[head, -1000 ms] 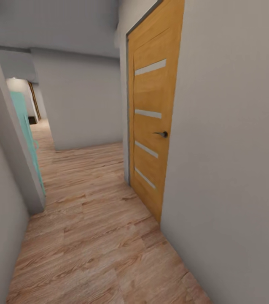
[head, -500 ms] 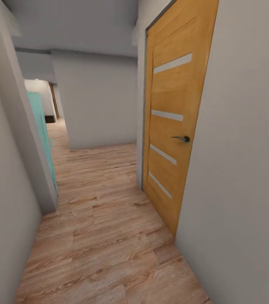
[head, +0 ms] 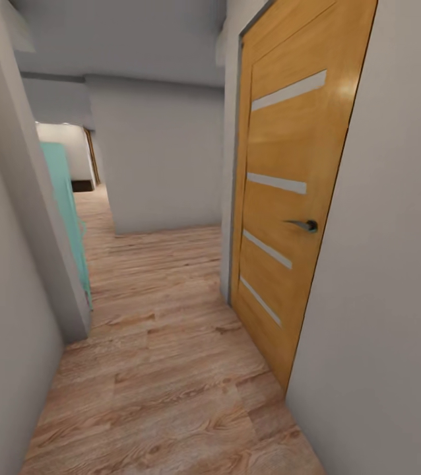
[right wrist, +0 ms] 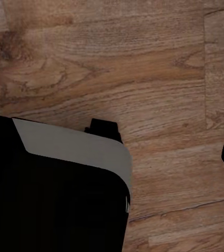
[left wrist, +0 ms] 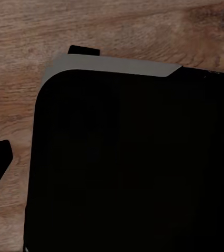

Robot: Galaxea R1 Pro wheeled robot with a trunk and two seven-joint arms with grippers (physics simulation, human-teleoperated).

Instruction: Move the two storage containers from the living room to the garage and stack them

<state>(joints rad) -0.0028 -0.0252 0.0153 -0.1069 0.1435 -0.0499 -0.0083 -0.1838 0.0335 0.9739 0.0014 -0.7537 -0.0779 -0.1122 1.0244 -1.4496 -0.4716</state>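
I'm in a hallway on plank floor (head: 164, 369), close beside the shut door (head: 290, 198) and wall (head: 382, 264). No bins in sight; I cannot tell either end effector's opening. Drifting right risks clipping the handle (head: 303, 225).

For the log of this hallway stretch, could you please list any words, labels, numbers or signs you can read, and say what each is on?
There is no readable text.
The wooden door has four plain frosted strips and a lever handle, no lettering.
The grey walls, the turquoise panel and the plank floor are unmarked.
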